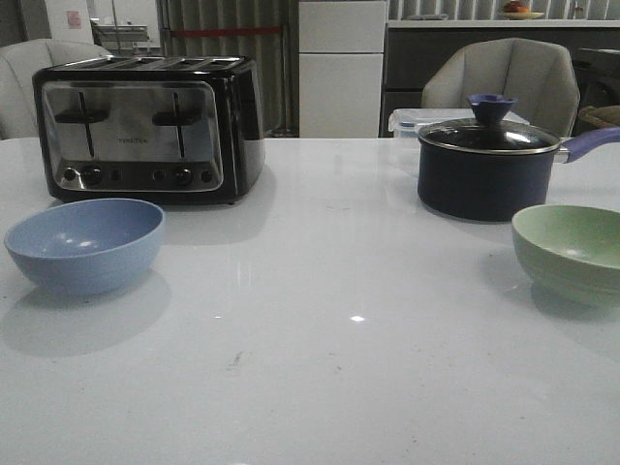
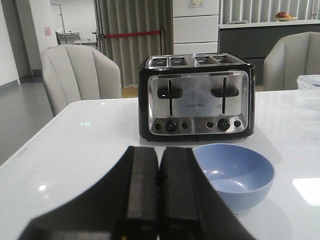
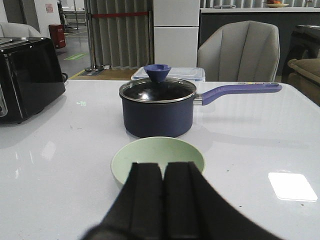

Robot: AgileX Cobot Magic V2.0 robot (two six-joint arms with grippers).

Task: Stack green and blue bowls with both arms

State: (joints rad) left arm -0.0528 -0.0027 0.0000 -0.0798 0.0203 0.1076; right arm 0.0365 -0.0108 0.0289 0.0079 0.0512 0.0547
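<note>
**A:** What are the hands doing?

**B:** The left gripper (image 2: 159,200) is hanging with its two dark fingers (image 2: 142,190) pressed flat together, gripping nothing. The right gripper (image 3: 163,200) is doing the same: fingers (image 3: 146,195) closed against each other, nothing between them.

**A:** And the bowls?

**B:** The blue bowl (image 2: 235,172) is sitting upright on the white table (image 2: 90,150), just beyond the left gripper's tips and off to one side, not touching them. The green bowl (image 3: 157,155) is sitting upright directly ahead of the right gripper, its near rim partly hidden behind the fingers; I cannot tell whether they are touching.

**A:** How are they lying across the table?

**B:** In the front view the blue bowl (image 1: 85,242) is resting at the left and the green bowl (image 1: 572,252) at the far right, well apart, both empty.

**A:** Anything standing near them?

**B:** A black and chrome toaster (image 1: 150,126) is standing just behind the blue bowl. A dark navy saucepan (image 1: 489,165) with its lid on is standing just behind the green bowl, handle pointing right. Grey chairs (image 1: 504,73) are waiting past the table's far edge.
</note>
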